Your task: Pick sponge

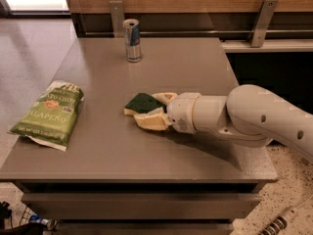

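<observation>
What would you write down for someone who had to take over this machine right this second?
Hand: low over the middle of the table, reaching in from the right, right at the sponge. Whether it has a grip is unclear.
Sponge: lying on the table, green side up, not lifted.
Also there: chip bag near the left edge, can upright at the back.
Done: the reach to the sponge.
Left: confirm the grip, then lift the sponge.
</observation>
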